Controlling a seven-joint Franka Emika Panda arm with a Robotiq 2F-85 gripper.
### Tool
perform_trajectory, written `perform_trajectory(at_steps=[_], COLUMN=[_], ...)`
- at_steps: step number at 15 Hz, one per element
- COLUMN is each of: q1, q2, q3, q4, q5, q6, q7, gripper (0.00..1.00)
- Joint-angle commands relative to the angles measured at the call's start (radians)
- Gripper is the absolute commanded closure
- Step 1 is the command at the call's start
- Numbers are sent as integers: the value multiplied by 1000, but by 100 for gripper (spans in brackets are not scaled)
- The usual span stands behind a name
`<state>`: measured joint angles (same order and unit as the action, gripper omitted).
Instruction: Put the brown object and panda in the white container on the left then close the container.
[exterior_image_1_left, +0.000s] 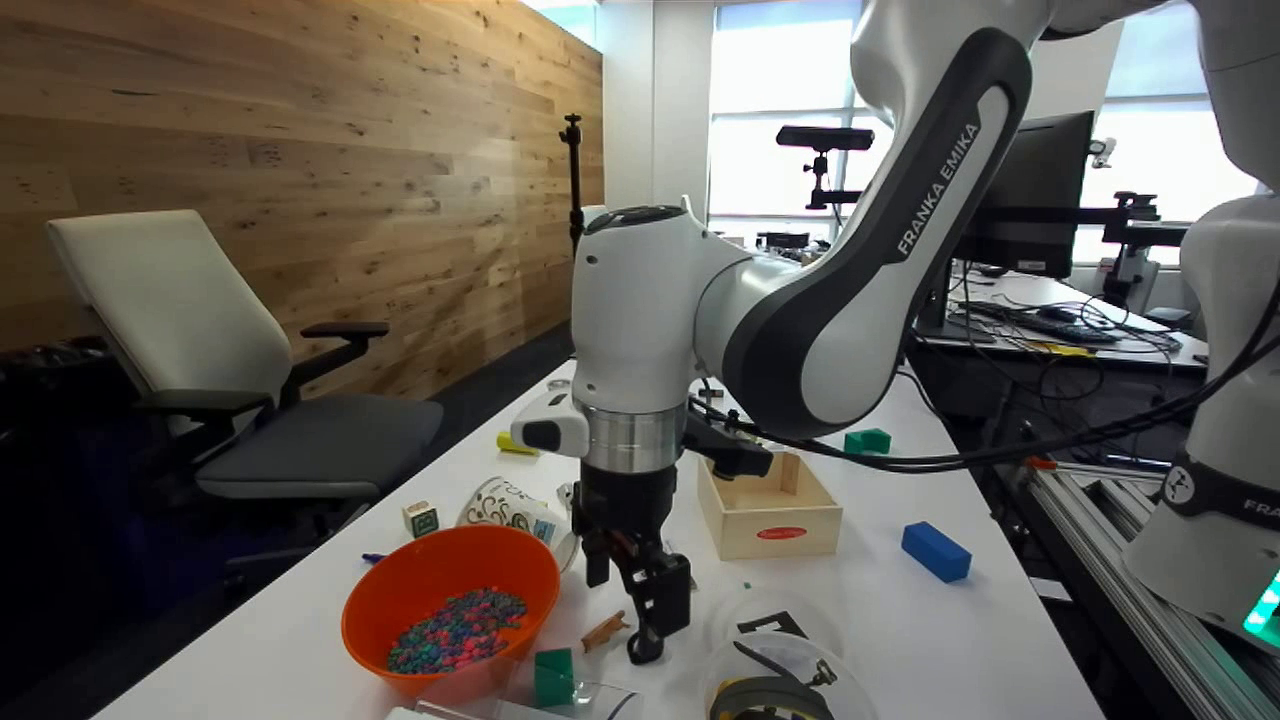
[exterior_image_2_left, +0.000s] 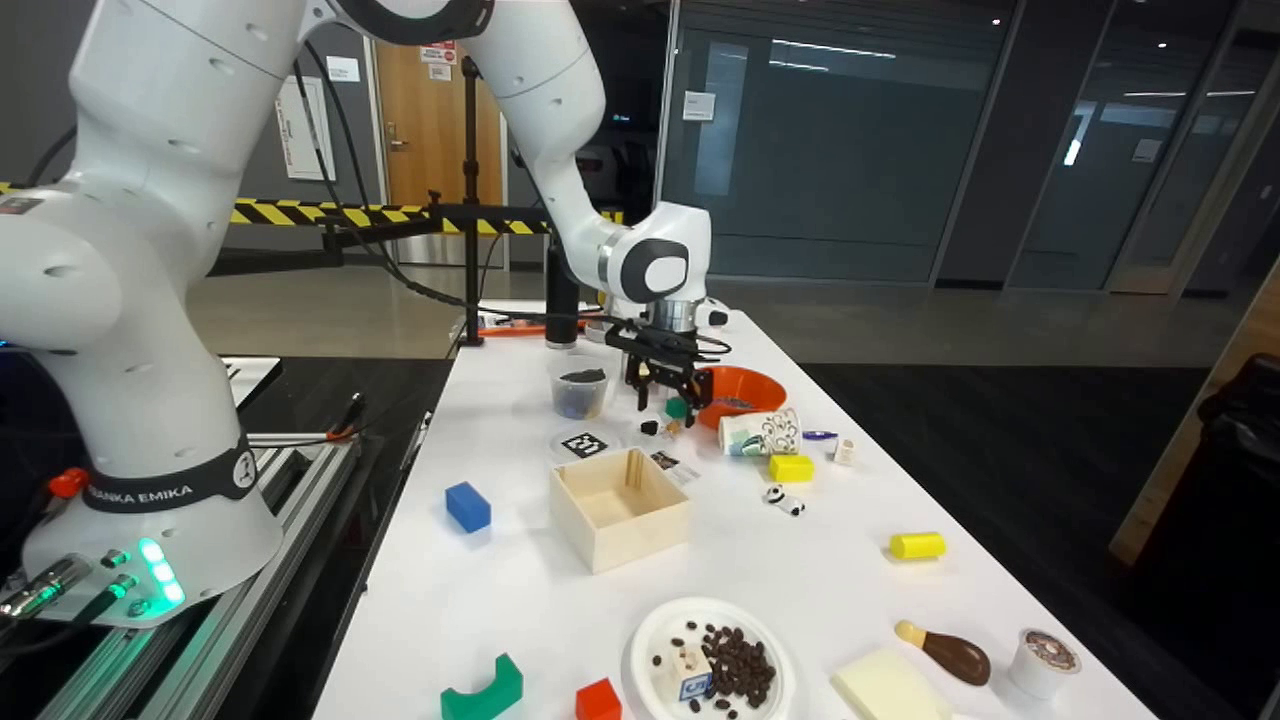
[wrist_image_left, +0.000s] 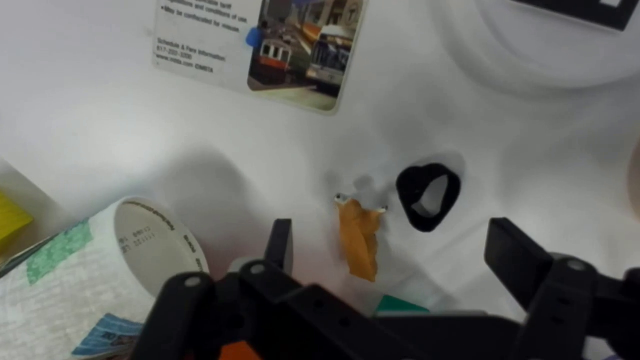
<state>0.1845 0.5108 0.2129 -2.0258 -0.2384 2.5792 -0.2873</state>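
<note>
The small orange-brown object (wrist_image_left: 360, 237) lies on the table below the gap between my fingers; it also shows in both exterior views (exterior_image_1_left: 605, 631) (exterior_image_2_left: 673, 427). My gripper (wrist_image_left: 390, 225) is open and empty, pointing down close over it, and it shows in both exterior views (exterior_image_1_left: 622, 612) (exterior_image_2_left: 666, 412). The black-and-white panda (exterior_image_2_left: 784, 500) lies on the table beside the wooden box. A translucent whitish tub (exterior_image_2_left: 566, 398) stands open with dark things inside, also in an exterior view (exterior_image_1_left: 858, 695). A round lid (exterior_image_2_left: 612, 437) with a black marker lies beside it; it shows in the wrist view (wrist_image_left: 545, 82).
A black ring (wrist_image_left: 407, 192) lies right beside the brown object. A tipped paper cup (wrist_image_left: 65, 280), an orange bowl (exterior_image_1_left: 400, 580), a green block (exterior_image_1_left: 553, 676) and a card (wrist_image_left: 200, 45) are close by. A wooden box (exterior_image_2_left: 620, 530) and blue block (exterior_image_2_left: 468, 507) stand farther off.
</note>
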Motion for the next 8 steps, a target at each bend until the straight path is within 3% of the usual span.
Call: perform_trajectory(at_steps=[1, 4, 6, 7, 8], q1=[-23, -24, -26, -30, -32], q2=[7, 7, 9, 11, 13], q3=[21, 24, 27, 30, 32], q4=[-1, -1, 0, 2, 3], q5=[38, 38, 39, 41, 42], q6=[37, 52, 57, 57, 59], q7=[-41, -41, -43, -46, -47], gripper=[32, 50, 47, 55, 50])
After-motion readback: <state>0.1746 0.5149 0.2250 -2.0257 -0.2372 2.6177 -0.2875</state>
